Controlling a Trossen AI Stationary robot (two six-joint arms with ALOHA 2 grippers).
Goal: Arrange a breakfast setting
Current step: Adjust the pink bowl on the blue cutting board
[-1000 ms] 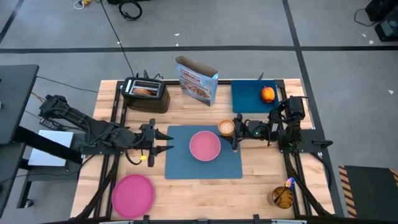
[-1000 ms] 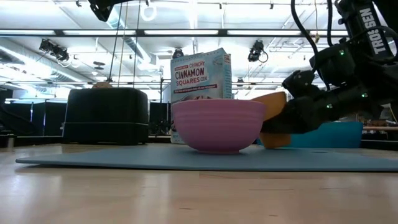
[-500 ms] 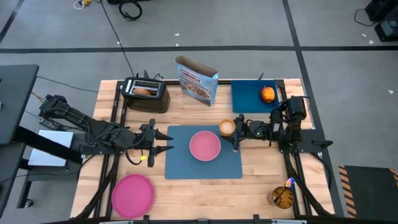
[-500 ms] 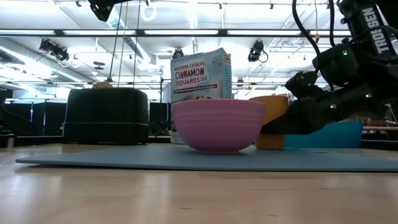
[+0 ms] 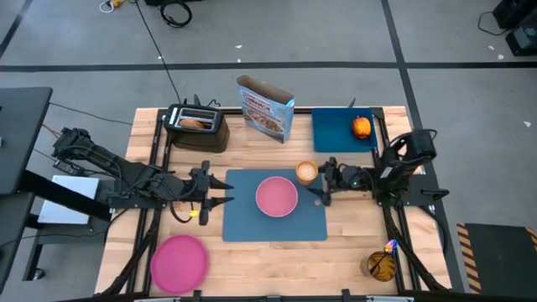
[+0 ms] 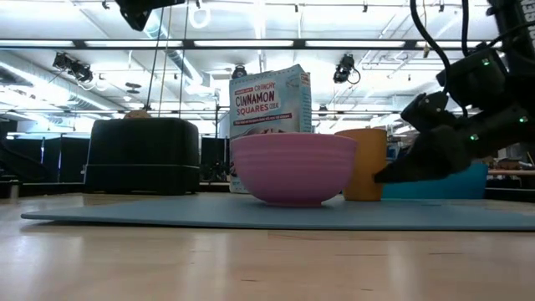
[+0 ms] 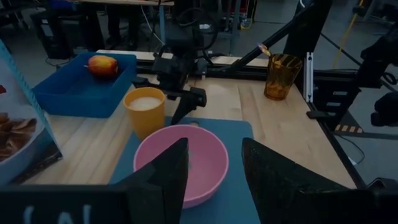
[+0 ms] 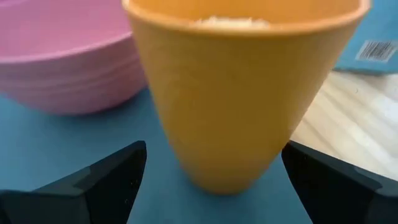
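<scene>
The small tan cup (image 5: 305,172) stands upright on the far right corner of the blue rectangular placemat (image 5: 243,220), just beside the small pink bowl (image 5: 276,196), which sits near the middle of the mat. The right gripper (image 5: 323,186) lies low over the mat's right edge, just off the cup, its fingers spread wide with the cup in front of them and free of both. The left gripper (image 5: 225,189) waits at the mat's left edge, fingers parted and holding nothing. The wider flat pink plate (image 5: 179,262) rests at the table's near left corner. The red-orange apple (image 5: 361,127) lies in the deep blue square tray (image 5: 334,134) at the far right corner. The blue-purple-handled spoon (image 5: 389,247) stands in an amber tumbler (image 5: 379,266) at the near right corner. A black toaster (image 5: 196,127) and a Cinnamon Squares cereal box (image 5: 265,107) stand along the far edge.
</scene>
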